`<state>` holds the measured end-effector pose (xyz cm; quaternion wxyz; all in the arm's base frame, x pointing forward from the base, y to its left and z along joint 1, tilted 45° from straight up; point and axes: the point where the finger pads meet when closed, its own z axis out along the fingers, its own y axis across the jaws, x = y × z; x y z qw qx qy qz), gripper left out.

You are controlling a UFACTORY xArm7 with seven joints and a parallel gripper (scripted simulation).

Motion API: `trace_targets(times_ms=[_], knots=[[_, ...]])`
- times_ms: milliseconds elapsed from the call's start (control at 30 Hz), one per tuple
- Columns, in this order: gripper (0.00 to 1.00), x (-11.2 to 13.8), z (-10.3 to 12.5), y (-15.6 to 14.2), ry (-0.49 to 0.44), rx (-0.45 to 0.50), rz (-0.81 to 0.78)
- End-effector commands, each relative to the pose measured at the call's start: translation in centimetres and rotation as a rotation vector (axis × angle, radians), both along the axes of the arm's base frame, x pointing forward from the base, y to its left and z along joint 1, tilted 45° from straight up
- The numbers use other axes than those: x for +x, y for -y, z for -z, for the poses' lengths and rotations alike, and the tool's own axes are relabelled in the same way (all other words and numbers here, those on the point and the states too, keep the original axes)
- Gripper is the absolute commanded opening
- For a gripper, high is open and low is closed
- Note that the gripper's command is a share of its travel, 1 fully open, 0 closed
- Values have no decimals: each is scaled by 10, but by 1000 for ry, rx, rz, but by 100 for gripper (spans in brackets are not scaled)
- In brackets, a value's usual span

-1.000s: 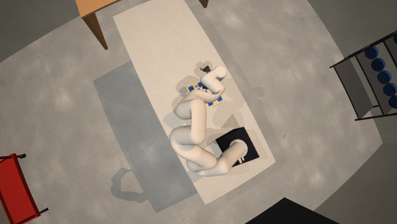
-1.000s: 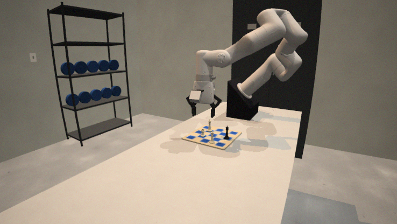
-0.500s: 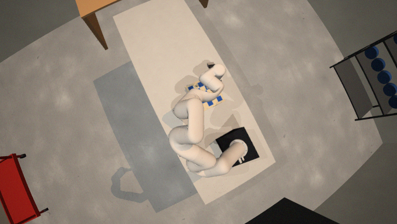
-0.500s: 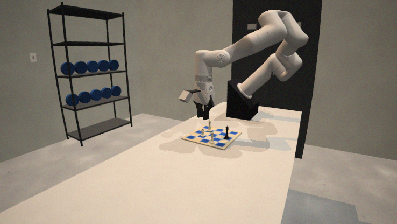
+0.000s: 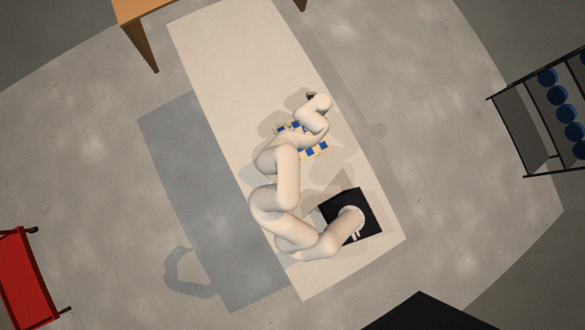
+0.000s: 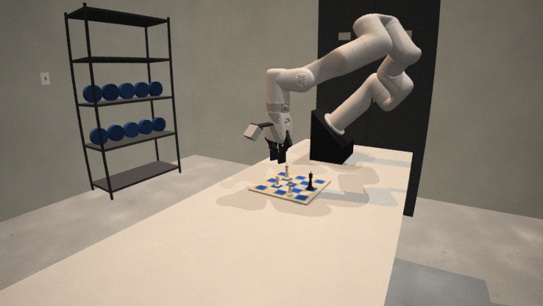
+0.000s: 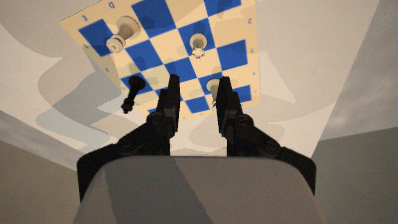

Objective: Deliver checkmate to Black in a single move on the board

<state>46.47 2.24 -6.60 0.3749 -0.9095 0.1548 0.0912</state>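
A small blue-and-tan chessboard [image 6: 287,186] lies on the long table; in the overhead view [image 5: 305,143] my arm covers most of it. Three white pieces [image 6: 286,171] [image 6: 277,180] [image 6: 290,187] and one black piece [image 6: 310,181] stand upright on it. My gripper [image 6: 279,157] hangs above the board's far edge, over the tallest white piece. In the wrist view the fingers stand partly closed with a clear gap and hold nothing. A white piece [image 7: 214,89] sits below, half hidden by the right finger. Two more white pieces [image 7: 122,34] [image 7: 199,45] and the black piece [image 7: 133,91] show beyond.
The arm's black base block [image 6: 329,140] stands on the table behind the board. A black shelf rack with blue cylinders [image 6: 121,91] stands at the left. A red cart [image 5: 20,278] and a wooden table [image 5: 135,16] are on the floor, away from the board.
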Motion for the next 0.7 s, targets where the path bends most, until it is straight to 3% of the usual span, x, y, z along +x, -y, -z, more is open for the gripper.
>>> trace_targets(times_ms=[0,667], knots=[[37,1,-1,2,3,-3,3],[37,1,4,-2,2,-3,4]])
